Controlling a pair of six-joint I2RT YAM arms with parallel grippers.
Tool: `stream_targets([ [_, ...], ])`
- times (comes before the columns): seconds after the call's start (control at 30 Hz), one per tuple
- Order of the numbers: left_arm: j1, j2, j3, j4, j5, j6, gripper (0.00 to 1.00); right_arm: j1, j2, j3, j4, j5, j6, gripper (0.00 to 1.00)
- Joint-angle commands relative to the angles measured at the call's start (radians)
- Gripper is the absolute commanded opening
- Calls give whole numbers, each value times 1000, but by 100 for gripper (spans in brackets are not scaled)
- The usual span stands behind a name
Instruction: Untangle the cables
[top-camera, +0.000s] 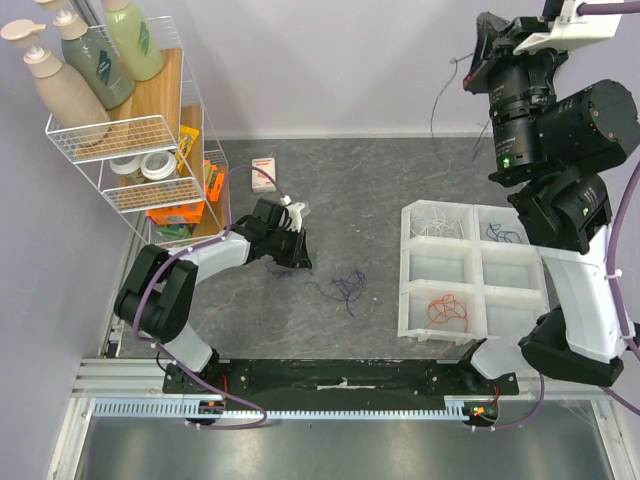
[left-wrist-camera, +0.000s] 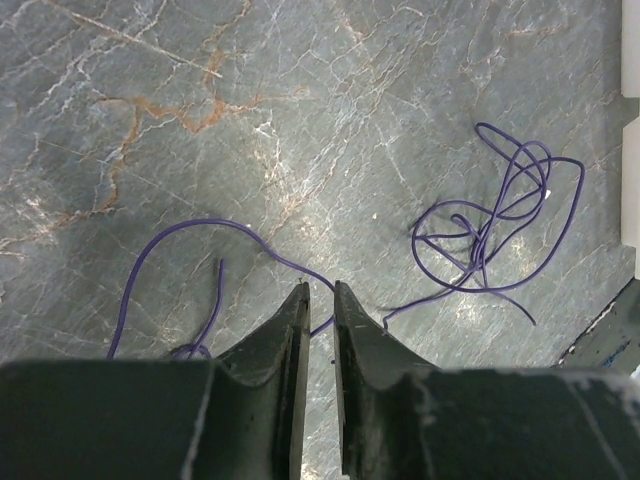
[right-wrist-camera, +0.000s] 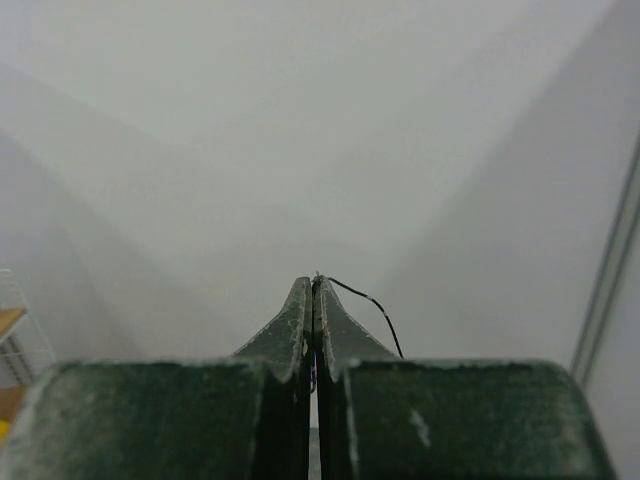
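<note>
A tangle of purple cable (top-camera: 348, 285) lies on the grey table; in the left wrist view it is a knot (left-wrist-camera: 495, 225) at the right and a long loose strand (left-wrist-camera: 190, 232) at the left. My left gripper (top-camera: 300, 260) is low over that strand, its jaws a narrow gap apart (left-wrist-camera: 320, 290), with the strand passing under the tips. My right gripper (top-camera: 474, 62) is raised high at the back right, shut on a thin dark cable (top-camera: 440, 100) that hangs down; the cable sticks out of the closed tips (right-wrist-camera: 365, 297). White (top-camera: 440, 224), dark blue (top-camera: 503, 236) and orange-red (top-camera: 447, 310) cables lie in separate tray compartments.
A white compartment tray (top-camera: 475, 268) stands at the right. A wire rack (top-camera: 150, 170) with pump bottles, tape rolls and packets stands at the far left. A small white box (top-camera: 264, 174) lies behind the left gripper.
</note>
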Motion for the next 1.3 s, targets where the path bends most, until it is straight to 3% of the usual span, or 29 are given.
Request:
stream_targets([
  [0.0, 4, -19, 19, -24, 2, 25, 24, -2, -57, -121, 20, 186, -80, 0],
  [0.23, 5, -8, 84, -97, 29, 65, 44, -2, -229, -370, 2, 367, -170, 0],
  [0.3, 4, -14, 91, -106, 29, 66, 46, -2, -260, -422, -5, 415, -179, 0],
  [0.47, 5, -23, 121, -135, 42, 71, 49, -1, -339, -572, -5, 468, -164, 0],
  [0.73, 5, -50, 136, -143, 46, 82, 54, -1, -455, -806, -107, 488, 10, 0],
  [1.07, 4, -28, 136, -156, 69, 88, 52, -4, -475, -907, -247, 435, 201, 0],
  [1.27, 5, -30, 131, -158, 72, 86, 52, -19, -508, -1056, -268, 419, 294, 0],
])
